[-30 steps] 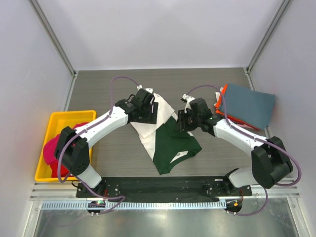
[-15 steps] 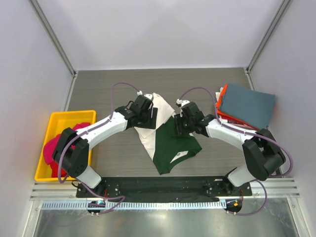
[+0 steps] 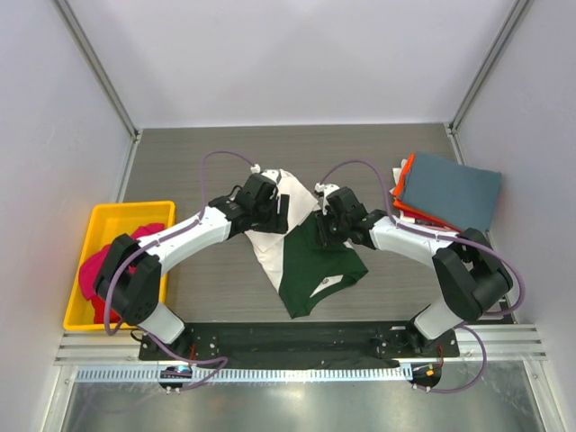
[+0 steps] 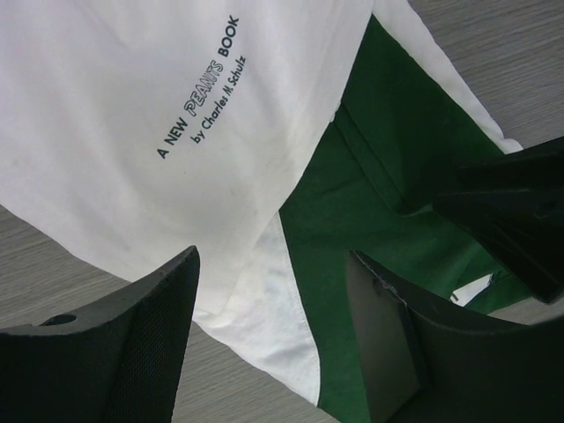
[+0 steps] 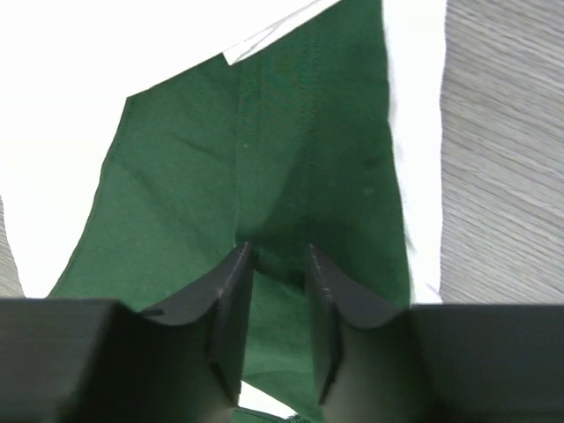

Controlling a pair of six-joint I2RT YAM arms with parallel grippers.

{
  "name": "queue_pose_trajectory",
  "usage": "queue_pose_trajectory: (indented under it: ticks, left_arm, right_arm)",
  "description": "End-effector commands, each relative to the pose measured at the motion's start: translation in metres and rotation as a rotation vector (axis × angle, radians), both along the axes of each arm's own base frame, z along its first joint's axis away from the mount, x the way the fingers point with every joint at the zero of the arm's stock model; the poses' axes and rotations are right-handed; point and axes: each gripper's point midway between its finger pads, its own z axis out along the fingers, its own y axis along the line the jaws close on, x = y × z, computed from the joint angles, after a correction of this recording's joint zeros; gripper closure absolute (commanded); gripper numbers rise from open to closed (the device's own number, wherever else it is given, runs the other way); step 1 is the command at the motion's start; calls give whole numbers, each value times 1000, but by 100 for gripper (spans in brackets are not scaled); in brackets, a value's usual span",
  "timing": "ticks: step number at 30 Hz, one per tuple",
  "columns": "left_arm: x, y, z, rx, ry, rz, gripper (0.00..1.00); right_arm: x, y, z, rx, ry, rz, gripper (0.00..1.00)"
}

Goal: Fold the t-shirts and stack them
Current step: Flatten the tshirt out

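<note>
Shirt: I'm seeing the cream-and-green t-shirt lying on the table, between the arms.
Axis: running far-to-near, white end far, green end near.
Left gripper: hovering, jaws spread, over the print.
Right gripper: closing on a green fold.

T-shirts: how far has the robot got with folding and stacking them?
Done: a slate-blue shirt lies folded on an orange shirt, far right. In hand: the white-and-green shirt, mid-table; the right gripper is closing on its green cloth, the left gripper hangs open over it. Still to do: the red shirt heaped in the yellow bin.
</note>
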Motion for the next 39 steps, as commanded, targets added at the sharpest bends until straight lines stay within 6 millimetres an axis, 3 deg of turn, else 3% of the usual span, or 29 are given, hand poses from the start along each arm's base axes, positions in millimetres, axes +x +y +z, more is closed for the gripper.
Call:
queue_pose_trajectory:
  ticks: [1, 3, 7, 11, 13, 15, 16, 29, 31, 33, 34, 36, 38, 39]
  left_arm:
    - [7, -10, 19, -60, -58, -25, 32]
    - [7, -12, 16, -62, -49, -31, 32]
    - [8, -14, 16, -57, -42, -40, 32]
    - [11, -17, 16, -50, -40, -48, 33]
    - [12, -18, 10, -29, -33, -51, 33]
    - [14, -21, 9, 2, -48, -57, 33]
    - [14, -21, 0, 41, -37, -69, 33]
    - [46, -34, -39, 351, -10, -56, 35]
    - [48, -26, -52, 426, 1, -36, 35]
    - [53, -22, -53, 457, -3, 0, 43]
    - [53, -17, -57, 485, 7, 16, 56]
    - [59, -12, -49, 505, -21, 62, 72]
    - [61, -10, -29, 459, -51, 84, 80]
    - [62, -12, -9, 387, -70, 92, 81]
  right_arm:
    - [13, 14, 13, 39, -49, 17, 76]
    - [16, 14, 19, 51, -60, -15, 98]
    - [13, 12, 50, 131, -109, -63, 99]
    - [6, -5, 74, 176, -165, -148, 99]
    - [2, -25, 79, 174, -187, -240, 99]
    - [-3, -33, 80, 197, -186, -278, 99]
    - [-9, -37, 72, 194, -170, -287, 99]
    - [-26, -53, 80, 282, -188, -364, 99]
    - [-26, -58, 85, 287, -204, -385, 99]
    - [-25, -62, 87, 294, -213, -401, 99]
    - [-25, -63, 89, 302, -219, -402, 99]
    - [-24, -68, 92, 301, -229, -420, 99]
    - [-24, -75, 91, 281, -234, -451, 99]
    - [-21, -85, 90, 254, -239, -498, 99]
